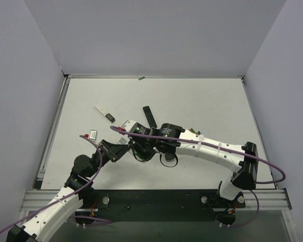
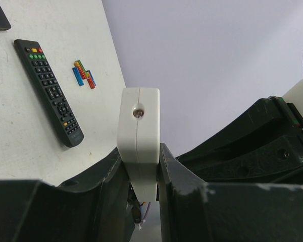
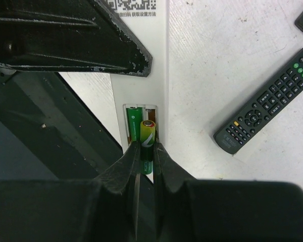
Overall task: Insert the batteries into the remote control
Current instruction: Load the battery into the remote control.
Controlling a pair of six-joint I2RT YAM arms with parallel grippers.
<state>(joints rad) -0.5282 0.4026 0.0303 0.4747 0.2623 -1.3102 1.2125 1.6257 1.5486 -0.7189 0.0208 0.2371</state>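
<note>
My left gripper [image 2: 140, 151] is shut on one end of the white remote control [image 2: 139, 121] and holds it off the table. In the right wrist view the remote's back [image 3: 141, 93] faces up with the battery bay [image 3: 152, 113] open. One green battery [image 3: 133, 123] lies in the left slot. My right gripper [image 3: 147, 146] is shut on a second green and yellow battery [image 3: 147, 132], its tip at the right slot. Both grippers meet mid-table in the top view, left [image 1: 120, 145] and right [image 1: 140, 147]. Loose coloured batteries [image 2: 84, 74] lie on the table.
A black remote [image 2: 48, 91] lies beside the held one; it also shows in the right wrist view [image 3: 270, 113] and the top view [image 1: 150, 117]. A thin white strip with a dark end [image 1: 103, 112] lies to the left.
</note>
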